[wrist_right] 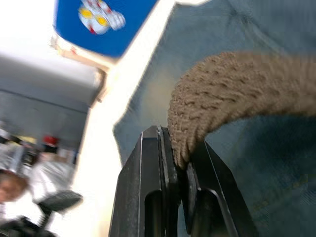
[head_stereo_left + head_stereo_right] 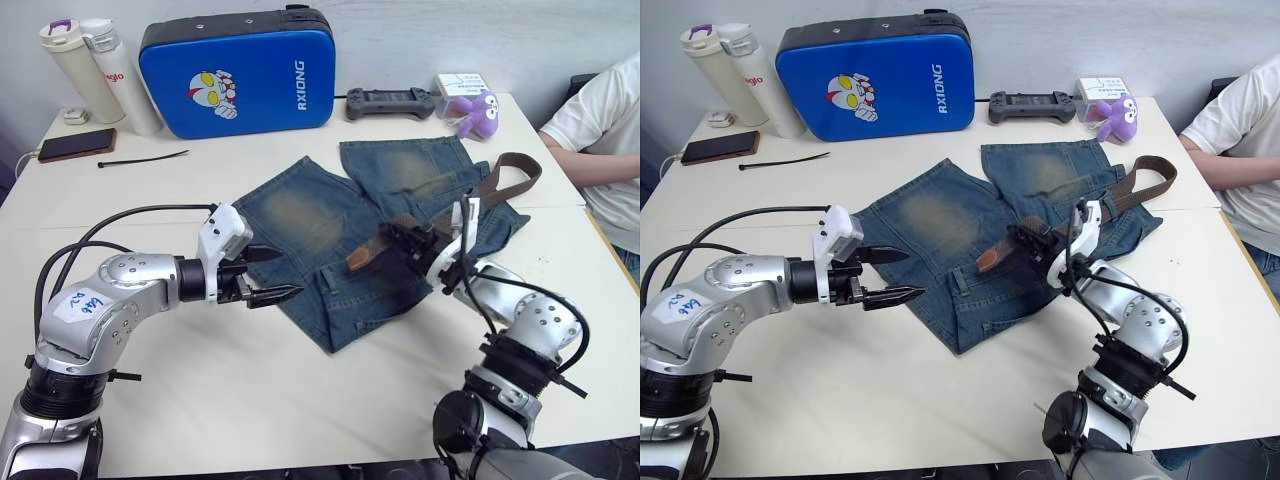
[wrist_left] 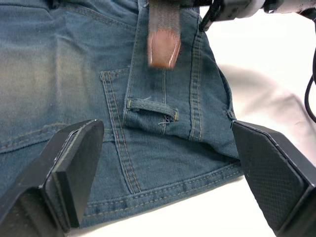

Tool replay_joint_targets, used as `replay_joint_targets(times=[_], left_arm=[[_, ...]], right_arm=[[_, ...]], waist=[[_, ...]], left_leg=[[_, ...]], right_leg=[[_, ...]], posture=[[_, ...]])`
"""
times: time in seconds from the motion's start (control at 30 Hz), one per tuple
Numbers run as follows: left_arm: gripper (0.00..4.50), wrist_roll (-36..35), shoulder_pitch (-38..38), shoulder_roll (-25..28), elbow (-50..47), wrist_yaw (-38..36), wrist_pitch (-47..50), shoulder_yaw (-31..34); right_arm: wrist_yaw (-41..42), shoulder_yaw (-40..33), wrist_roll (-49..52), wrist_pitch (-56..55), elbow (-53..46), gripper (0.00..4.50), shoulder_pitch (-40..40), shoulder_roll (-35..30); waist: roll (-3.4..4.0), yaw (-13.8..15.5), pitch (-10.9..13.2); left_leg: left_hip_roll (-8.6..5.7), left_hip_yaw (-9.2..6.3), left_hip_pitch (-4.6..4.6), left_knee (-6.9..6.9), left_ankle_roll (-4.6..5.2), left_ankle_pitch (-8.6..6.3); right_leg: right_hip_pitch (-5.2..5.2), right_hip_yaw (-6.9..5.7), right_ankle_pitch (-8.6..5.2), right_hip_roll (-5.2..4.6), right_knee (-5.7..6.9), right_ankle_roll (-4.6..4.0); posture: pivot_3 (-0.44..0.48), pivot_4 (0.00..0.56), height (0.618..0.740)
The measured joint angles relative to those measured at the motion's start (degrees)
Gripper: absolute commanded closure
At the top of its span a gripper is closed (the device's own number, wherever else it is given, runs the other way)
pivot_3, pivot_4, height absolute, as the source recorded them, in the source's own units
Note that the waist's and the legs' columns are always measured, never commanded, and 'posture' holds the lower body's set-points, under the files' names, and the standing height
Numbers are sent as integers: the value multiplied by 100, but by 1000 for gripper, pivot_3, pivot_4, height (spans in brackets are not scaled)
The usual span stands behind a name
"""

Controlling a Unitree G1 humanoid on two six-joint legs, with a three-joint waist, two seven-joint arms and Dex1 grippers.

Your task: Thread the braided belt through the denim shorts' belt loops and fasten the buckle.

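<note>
The right tool (image 2: 400,243) is clenched on the belt (image 2: 505,176) over the shorts (image 2: 300,215); the left tool (image 2: 272,275) hangs wide open beside the waistband.

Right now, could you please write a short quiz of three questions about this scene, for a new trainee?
1. True or false: the right gripper is shut on the braided belt.
2. The left gripper is: A) shut on the denim shorts; B) open near their edge; C) holding the black cable tie.
3. Fill in: the belt's leather tip lies just short of a belt ____.

Key: 1 true; 2 B; 3 loop.
</note>
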Motion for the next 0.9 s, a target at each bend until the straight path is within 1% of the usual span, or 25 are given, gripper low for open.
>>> replay_joint_targets(times=[0.17, 0.3, 0.43, 0.73, 0.9], left_arm=[[0, 34, -2, 0, 0, -48, -9, 0], [0, 44, -2, -3, 1, -66, -9, -4], [0, 46, -2, -36, 1, -69, -9, -43], [0, 50, -2, -22, 1, -99, -9, -45], [0, 50, -2, -20, 1, -112, -8, -45]], right_arm=[[-97, 486, -35, -418, -152, 4433, 337, 113], [-179, 815, -230, -1111, -144, 4433, 511, 448], [-275, 1077, -308, -1573, -97, 4433, 531, 661], [-410, 1718, -295, -1677, -305, 4433, 1006, 698], [-363, 2001, -296, -1626, -363, 4433, 1082, 502]], waist=[[0, 0, 0], [0, -10, 0], [0, -20, 0], [-4, -53, -3], [-5, -62, -3]], left_leg=[[0, 2, 1, -5, -1, 5], [0, 2, 5, -13, -2, 6], [0, 1, 6, -16, -22, 17], [1, 0, 14, -28, -22, 17], [0, -1, 14, -29, -21, 17]], right_leg=[[-2, 2, 0, -1, 0, 0], [-3, 2, 0, 0, 0, 0], [-3, 2, 0, 0, 0, 0], [-3, 1, 0, 0, -1, 0], [-3, 1, 0, 0, -1, -1]], posture=[[0, 150, 740], [0, 150, 740], [0, 150, 740], [0, 150, 740], [0, 150, 740]])
